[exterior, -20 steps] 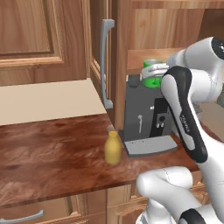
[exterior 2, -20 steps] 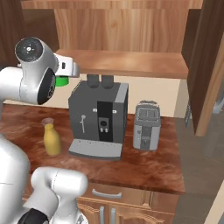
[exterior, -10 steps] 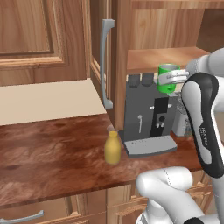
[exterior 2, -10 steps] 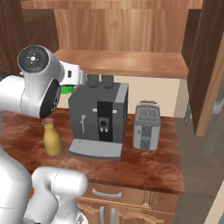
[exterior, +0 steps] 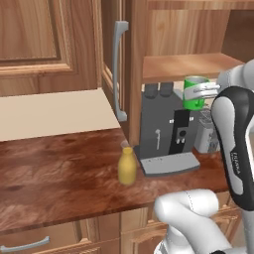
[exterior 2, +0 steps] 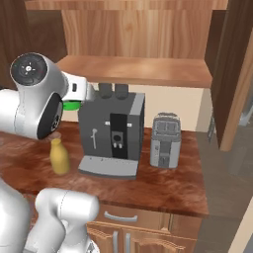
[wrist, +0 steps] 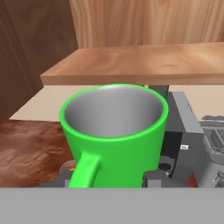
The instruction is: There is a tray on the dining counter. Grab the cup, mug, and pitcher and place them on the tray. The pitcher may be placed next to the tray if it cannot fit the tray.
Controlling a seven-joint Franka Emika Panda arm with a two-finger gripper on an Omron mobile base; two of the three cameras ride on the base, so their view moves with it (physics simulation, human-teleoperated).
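A bright green mug [exterior: 194,94] with a loop handle hangs in the air in front of the grey coffee machine, upright, with my gripper [exterior: 202,91] shut on it. In the hand view the mug [wrist: 116,140] sits close up, its pale grey inside empty and its handle toward the camera. A sliver of the mug [exterior 2: 71,105] peeks out beside my arm in the right base view. The mustard-yellow pitcher [exterior: 127,166] [exterior 2: 59,156] stands upright on the wood counter just left of the machine. The tray, the cup and the dining counter are out of view.
The grey coffee machine [exterior: 161,129] [exterior 2: 111,133] and a small toaster [exterior 2: 165,141] stand on the counter under a wooden shelf [exterior 2: 138,69]. An open cabinet door with a grey handle [exterior: 118,69] juts out on the left. Another door [exterior 2: 232,74] hangs on the right.
My arm has moved slightly to the right with the mug held in it, and a little lower. The pitcher has not moved.
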